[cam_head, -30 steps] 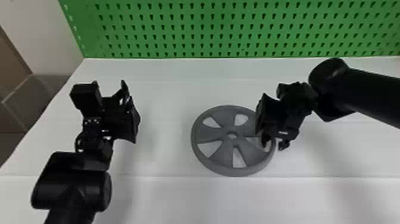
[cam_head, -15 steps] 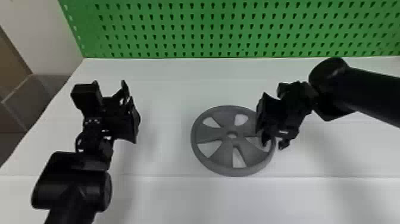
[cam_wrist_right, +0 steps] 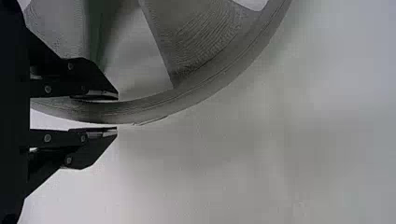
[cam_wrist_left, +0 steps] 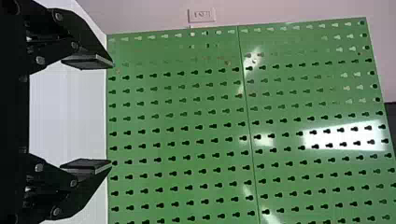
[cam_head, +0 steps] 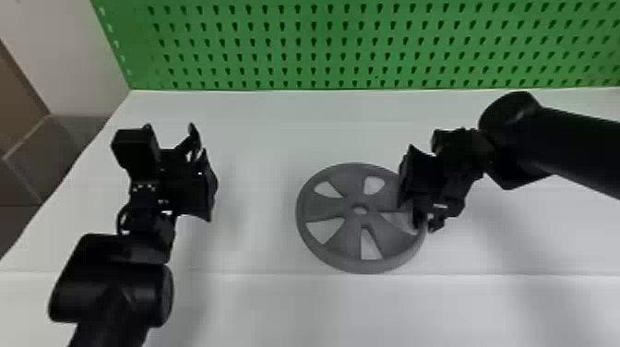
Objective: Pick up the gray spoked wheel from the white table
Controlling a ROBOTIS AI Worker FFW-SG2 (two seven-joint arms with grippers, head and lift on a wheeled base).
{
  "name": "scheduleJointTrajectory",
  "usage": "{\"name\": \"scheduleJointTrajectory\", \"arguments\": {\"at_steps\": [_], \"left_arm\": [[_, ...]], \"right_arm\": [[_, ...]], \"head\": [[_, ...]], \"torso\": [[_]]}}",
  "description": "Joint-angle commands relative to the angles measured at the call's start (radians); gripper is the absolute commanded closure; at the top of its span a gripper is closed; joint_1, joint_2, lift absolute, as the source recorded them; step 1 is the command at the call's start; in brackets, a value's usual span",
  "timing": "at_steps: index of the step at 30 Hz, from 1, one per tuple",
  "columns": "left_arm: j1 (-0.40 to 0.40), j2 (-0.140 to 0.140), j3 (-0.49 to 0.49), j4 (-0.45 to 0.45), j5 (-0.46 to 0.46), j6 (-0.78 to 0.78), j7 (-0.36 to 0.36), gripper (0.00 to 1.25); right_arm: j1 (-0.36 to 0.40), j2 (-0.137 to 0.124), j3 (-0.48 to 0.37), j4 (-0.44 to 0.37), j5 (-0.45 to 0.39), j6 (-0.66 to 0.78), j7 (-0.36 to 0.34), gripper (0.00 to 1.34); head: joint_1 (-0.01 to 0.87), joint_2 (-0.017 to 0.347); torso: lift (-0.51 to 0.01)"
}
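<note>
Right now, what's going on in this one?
The robot's right gripper has its fingers on either side of the rim of the gray spoked wheel, with a slight gap beside one finger, so it does not look clamped. The wheel appears to lie flat on the white table, not yet picked up. The left gripper is open and empty, off to the wheel's left.
</note>
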Motion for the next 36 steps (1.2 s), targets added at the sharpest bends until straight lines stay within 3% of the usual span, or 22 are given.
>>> {"name": "scheduleJointTrajectory", "arguments": {"at_steps": [1,28,36], "left_arm": [[0.0,0.0,-0.002,0.0,-0.002,0.0,0.0,0.49],[0.0,0.001,0.0,0.002,0.0,0.0,0.0,0.49],[0.004,0.001,0.003,0.002,0.001,0.0,0.0,0.49]], "right_arm": [[-0.003,-0.001,-0.004,0.0,0.008,0.0,0.0,1.07],[-0.003,0.002,-0.032,0.0,0.013,0.023,0.0,1.07],[0.003,0.001,-0.194,0.0,0.174,0.063,0.0,1.07]], "head": [[0.779,0.074],[0.779,0.074],[0.779,0.074]], "torso": [[-0.079],[-0.079],[-0.079]]}}
